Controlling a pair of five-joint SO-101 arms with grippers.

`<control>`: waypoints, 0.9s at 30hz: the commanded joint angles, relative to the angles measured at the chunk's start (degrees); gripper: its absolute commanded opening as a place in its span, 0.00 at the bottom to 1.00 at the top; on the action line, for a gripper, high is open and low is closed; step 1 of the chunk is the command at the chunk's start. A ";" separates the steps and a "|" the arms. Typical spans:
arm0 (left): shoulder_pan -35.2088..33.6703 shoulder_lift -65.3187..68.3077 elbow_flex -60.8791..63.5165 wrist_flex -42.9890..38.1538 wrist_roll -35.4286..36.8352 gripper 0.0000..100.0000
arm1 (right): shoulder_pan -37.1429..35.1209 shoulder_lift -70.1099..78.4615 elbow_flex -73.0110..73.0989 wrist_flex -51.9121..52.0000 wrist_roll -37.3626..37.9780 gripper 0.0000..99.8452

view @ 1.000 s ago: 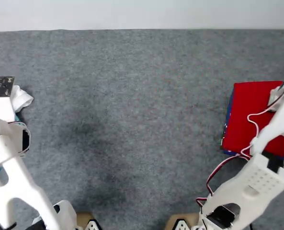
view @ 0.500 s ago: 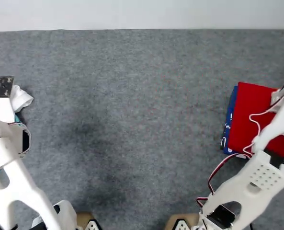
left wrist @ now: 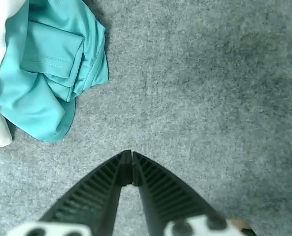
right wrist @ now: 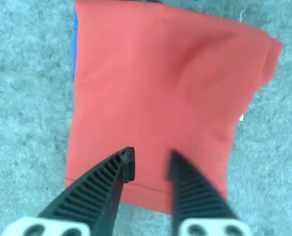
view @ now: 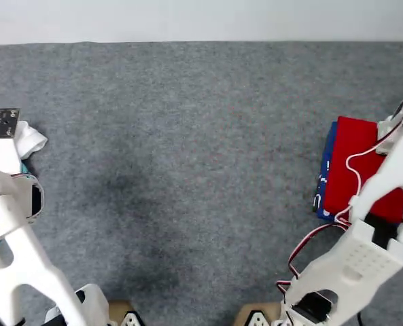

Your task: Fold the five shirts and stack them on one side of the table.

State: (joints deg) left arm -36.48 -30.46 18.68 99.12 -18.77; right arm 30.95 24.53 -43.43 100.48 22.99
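Note:
A folded red shirt (view: 356,166) lies on a blue shirt (view: 325,182) at the table's right side. My right gripper (right wrist: 149,164) hangs open just above the red shirt (right wrist: 160,88), nothing between its fingers; blue (right wrist: 75,39) peeks out along one edge. A crumpled teal shirt (left wrist: 49,69) lies beside a white one (left wrist: 0,59). My left gripper (left wrist: 132,169) is shut and empty over bare carpet, a short way from the teal shirt. In the high view the white shirt (view: 14,146) shows at the left edge behind the left arm (view: 11,238).
Grey felt (view: 187,156) covers the whole table. A small dark circuit board (view: 1,122) sits at the left edge by the white shirt. The right arm (view: 364,251) and its red-white cable overhang the red stack.
The red shirt has shifted right and sits skewed on the blue one, leaving a blue strip showing. The right arm has moved only slightly. The left arm stays still.

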 commanded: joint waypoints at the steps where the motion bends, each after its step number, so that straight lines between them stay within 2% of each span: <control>1: 0.35 -1.49 -0.31 1.41 0.44 0.00 | 3.21 -3.38 1.76 2.33 0.53 0.03; 4: 0.35 -1.49 -0.31 1.41 0.44 0.00 | 3.56 -3.38 8.00 2.15 0.53 0.01; 7: 0.35 -1.49 -0.31 1.41 0.44 0.00 | 0.92 -3.30 15.74 0.75 0.44 0.01; 14: 0.35 -1.49 -0.31 1.41 0.53 0.00 | -4.35 1.80 28.66 -11.56 0.09 0.01; 19: 0.35 -1.49 0.84 1.41 0.53 0.00 | -5.76 5.85 28.92 -12.53 0.09 0.01; 27: 0.35 -1.49 1.98 1.41 0.53 0.00 | -0.84 -4.18 18.81 -3.82 0.62 0.01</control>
State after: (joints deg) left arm -36.48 -30.46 20.97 99.12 -18.77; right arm 27.08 26.81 -18.99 94.24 22.99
